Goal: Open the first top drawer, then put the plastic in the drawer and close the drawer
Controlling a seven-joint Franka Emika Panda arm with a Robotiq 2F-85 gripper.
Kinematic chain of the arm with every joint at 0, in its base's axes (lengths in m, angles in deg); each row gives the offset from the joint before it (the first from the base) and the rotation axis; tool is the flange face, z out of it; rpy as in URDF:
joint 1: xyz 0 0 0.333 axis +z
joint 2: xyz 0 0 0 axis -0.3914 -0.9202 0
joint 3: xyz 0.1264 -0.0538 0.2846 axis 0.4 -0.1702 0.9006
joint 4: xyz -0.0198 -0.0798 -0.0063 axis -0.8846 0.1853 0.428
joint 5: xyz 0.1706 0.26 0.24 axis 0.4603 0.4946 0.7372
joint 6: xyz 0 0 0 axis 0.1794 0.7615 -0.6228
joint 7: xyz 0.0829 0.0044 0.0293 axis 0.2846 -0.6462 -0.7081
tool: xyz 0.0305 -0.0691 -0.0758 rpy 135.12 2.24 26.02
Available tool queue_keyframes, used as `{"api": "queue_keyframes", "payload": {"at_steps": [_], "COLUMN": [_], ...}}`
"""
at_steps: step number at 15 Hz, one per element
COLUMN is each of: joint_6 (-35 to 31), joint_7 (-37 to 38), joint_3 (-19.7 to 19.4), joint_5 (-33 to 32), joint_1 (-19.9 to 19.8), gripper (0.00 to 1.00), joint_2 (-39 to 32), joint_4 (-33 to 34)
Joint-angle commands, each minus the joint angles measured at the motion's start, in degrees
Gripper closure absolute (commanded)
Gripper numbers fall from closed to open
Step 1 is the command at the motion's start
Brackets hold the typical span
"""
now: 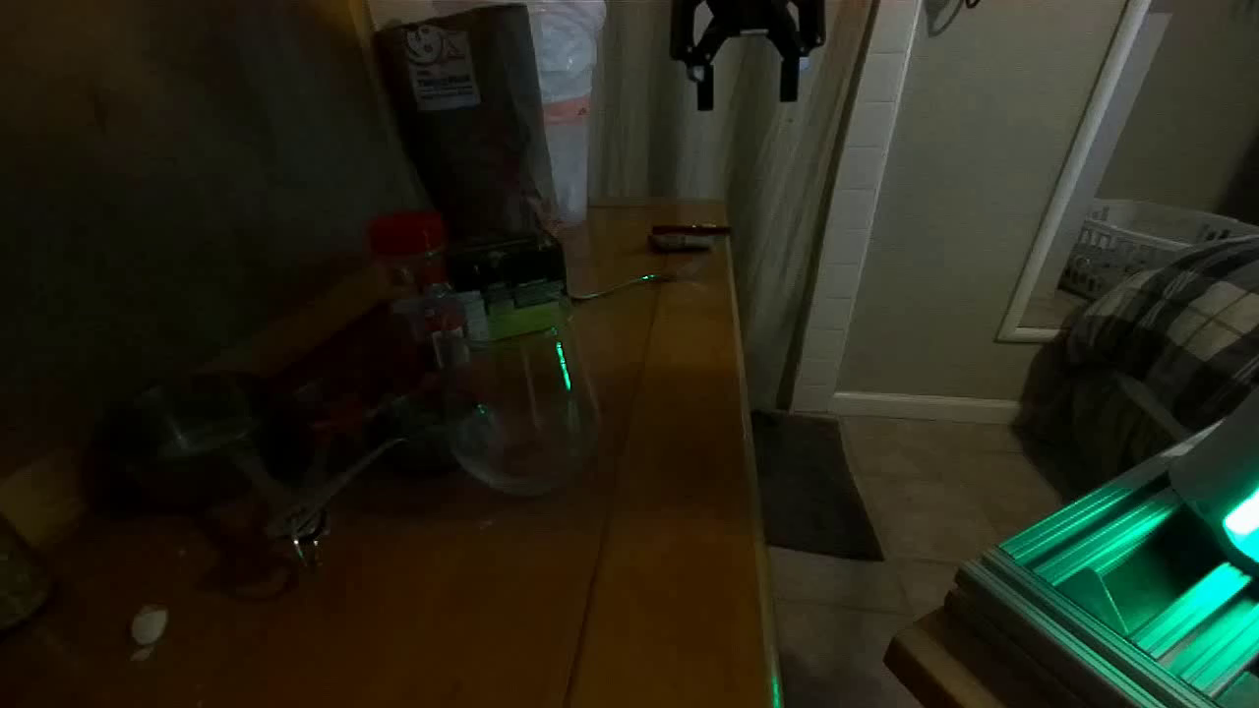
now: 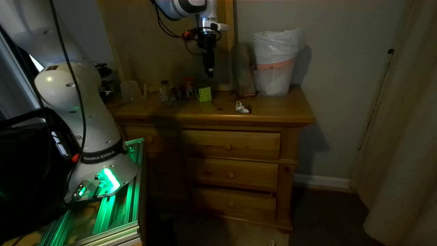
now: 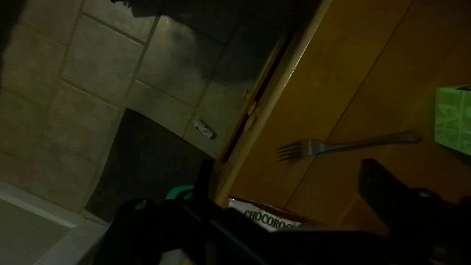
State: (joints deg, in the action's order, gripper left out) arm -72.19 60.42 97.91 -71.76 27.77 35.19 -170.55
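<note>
Your gripper (image 1: 748, 90) hangs above the dresser (image 2: 218, 118), pointing down, its two fingers spread well apart — you see both tips in an exterior view, and again in the wrist view. The plastic wrapper (image 3: 263, 216), printed with letters that begin CHOCORO, lies on the dresser top by the front edge; in the wrist view your gripper's dark body covers part of it, and it shows in both exterior views too. Near it you have a fork (image 3: 323, 147), tines toward the front edge, its handle pointing at a green box (image 3: 452, 121). Below, in an exterior view, the top drawer (image 2: 252, 145) of a stack of three looks closed or nearly so, though in this dim light you cannot be sure — a dark gap does show over the bottom drawer (image 2: 235, 203). At one end of the dresser top you find a paper bag (image 2: 243, 71) standing just beside a white-lined bin (image 2: 276, 80). On the green box's other side, away from the bag, stand a red-lidded jar (image 1: 406, 248) and a clear vessel (image 1: 526, 433). Down on the floor (image 3: 84, 92), a dark mat (image 3: 147, 162) and a small patterned object (image 3: 203, 128) lie near the dresser's front.
</note>
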Motion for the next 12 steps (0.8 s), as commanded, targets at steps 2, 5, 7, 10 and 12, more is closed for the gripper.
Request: {"api": "queue_keyframes", "payload": {"at_steps": [2,5,7,10,12], "joint_6": [0.09,0.09,0.09,-2.38,-3.77], "joint_7": [0.23,0.23,0.23,0.52,-1.6], "joint_3": [-1.66,-1.66,-1.66,-3.98,-6.2], "joint_5": [-0.32,-0.32,-0.32,0.34,-0.85], "joint_1": [1.71,1.71,1.71,-0.25,-0.91], "gripper": [0.0,0.0,0.0,0.0,0.0], "joint_2": [-0.1,-0.1,-0.1,-1.3,-1.32], "joint_4": [0.06,0.06,0.06,-2.2,-4.24]}}
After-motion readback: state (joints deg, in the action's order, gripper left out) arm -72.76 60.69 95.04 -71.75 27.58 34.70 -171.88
